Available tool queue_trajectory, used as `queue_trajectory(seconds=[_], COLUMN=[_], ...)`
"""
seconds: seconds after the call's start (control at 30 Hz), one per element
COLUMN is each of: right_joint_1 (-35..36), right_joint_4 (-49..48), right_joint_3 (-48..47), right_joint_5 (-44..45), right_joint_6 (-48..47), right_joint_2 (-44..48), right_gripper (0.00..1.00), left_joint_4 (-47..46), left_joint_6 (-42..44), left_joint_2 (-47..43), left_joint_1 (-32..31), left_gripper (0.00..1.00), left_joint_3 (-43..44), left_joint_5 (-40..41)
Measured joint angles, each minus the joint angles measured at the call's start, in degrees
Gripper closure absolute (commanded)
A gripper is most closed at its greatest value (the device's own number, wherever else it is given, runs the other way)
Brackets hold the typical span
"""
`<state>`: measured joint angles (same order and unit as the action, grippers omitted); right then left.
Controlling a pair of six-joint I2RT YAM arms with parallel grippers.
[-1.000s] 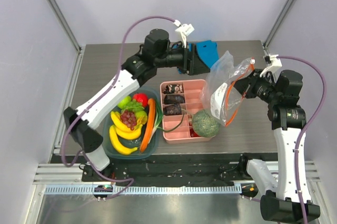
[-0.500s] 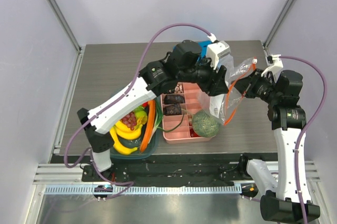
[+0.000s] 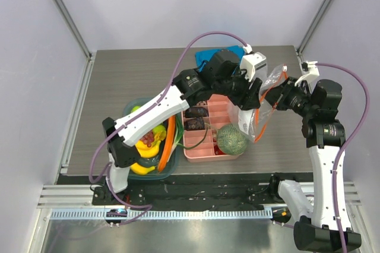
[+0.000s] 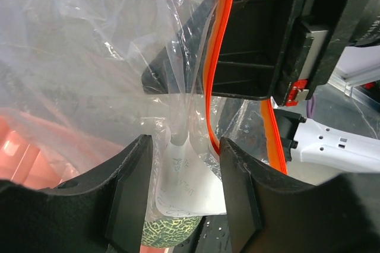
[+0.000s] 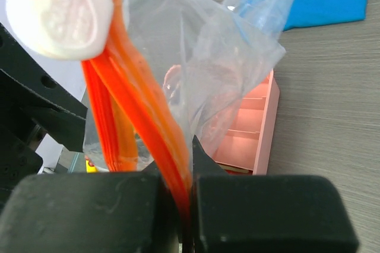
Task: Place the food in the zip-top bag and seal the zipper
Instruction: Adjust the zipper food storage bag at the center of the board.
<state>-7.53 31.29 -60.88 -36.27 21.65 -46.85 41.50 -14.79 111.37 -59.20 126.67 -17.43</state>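
The clear zip-top bag (image 3: 252, 117) hangs from my right gripper (image 3: 276, 96), which is shut on its orange-red zipper (image 5: 148, 116) and holds it above the pink tray. My left gripper (image 4: 185, 189) is open. Its fingers (image 4: 129, 196) straddle the bag's film and white label (image 4: 185, 184) without pinching them. It sits right beside the right gripper in the top view (image 3: 250, 98). The netted melon (image 3: 231, 139) lies on the tray's right end, below the bag, and shows under the label (image 4: 169, 233). The grapes (image 3: 148, 138) and green apple (image 3: 136, 110) lie in the basket. The red fruit is hidden.
A pink compartment tray (image 3: 202, 153) stands at centre. A green basket (image 3: 168, 167) with bananas and an orange carrot (image 3: 169, 140) stands left of it, partly under my left arm. A blue cloth (image 3: 206, 57) lies at the back.
My left arm has swung right from the blue cloth to the bag, and its open jaws now straddle the film. The right gripper has kept still with the zipper in it.
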Motion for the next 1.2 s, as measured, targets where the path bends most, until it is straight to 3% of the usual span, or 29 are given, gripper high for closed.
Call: queue_trajectory(seconds=[0.07,0.1,0.13,0.2,0.23,0.3,0.43,0.47,0.53,0.67,0.8,0.97,1.07,1.2], right_joint_1=[0.0,0.0,0.0,0.0,0.0,0.0,0.1,0.1,0.1,0.1,0.1,0.1,0.1,0.2], right_joint_4=[0.1,0.0,0.1,0.0,0.0,-0.5,-1.4,-1.5,-1.6,-1.8,-1.8,-1.7,-1.7,-1.7], right_joint_3=[0.0,0.0,0.0,0.0,0.1,0.5,1.2,1.4,1.5,1.5,1.6,1.6,1.6,1.6], right_joint_5=[0.0,0.1,0.1,0.0,-0.2,-0.5,-0.7,-0.6,-0.4,-0.2,0.3,1.2,1.5,1.7], right_joint_6=[-0.1,-0.2,-0.3,-0.2,-0.2,-0.1,0.0,0.0,-0.1,0.0,-0.1,-0.1,0.0,0.2], right_joint_2=[0.0,0.0,0.0,0.0,0.0,0.3,0.4,0.3,0.2,-0.1,0.0,0.0,0.0,0.0], right_gripper=[0.99,0.99,0.99,0.99,0.99,0.99,0.99,0.99,0.99,0.99,0.99,0.99,0.99,0.99], left_joint_4=[0.0,0.0,-0.2,-1.0,-1.3,-3.8,-18.3,-23.6,-29.9,-34.1,-31.4,-22.0,-16.3,-12.1], left_joint_6=[0.0,-0.2,-0.5,-1.8,-2.9,-6.4,-19.5,-24.0,-30.5,-35.7,-33.6,-24.4,-18.0,-14.0], left_joint_2=[0.1,0.1,0.0,-0.6,-1.0,-1.6,-3.5,-3.5,-3.1,-2.8,-4.5,-9.3,-12.6,-13.9], left_joint_1=[0.1,0.3,0.6,1.4,2.2,4.9,11.1,12.6,14.0,14.0,14.4,15.1,13.5,8.6], left_gripper=[0.51,0.58,0.76,0.88,1.00,1.00,0.99,0.90,0.62,0.56,0.60,0.62,0.62,0.66], left_joint_3=[0.1,0.0,-0.1,-1.4,-2.2,-4.4,-15.3,-18.1,-21.4,-22.0,-22.0,-20.7,-18.8,-14.5], left_joint_5=[0.3,0.3,0.3,-0.8,-1.9,-7.6,-21.7,-24.9,-29.2,-31.7,-28.8,-18.5,-12.6,-11.5])
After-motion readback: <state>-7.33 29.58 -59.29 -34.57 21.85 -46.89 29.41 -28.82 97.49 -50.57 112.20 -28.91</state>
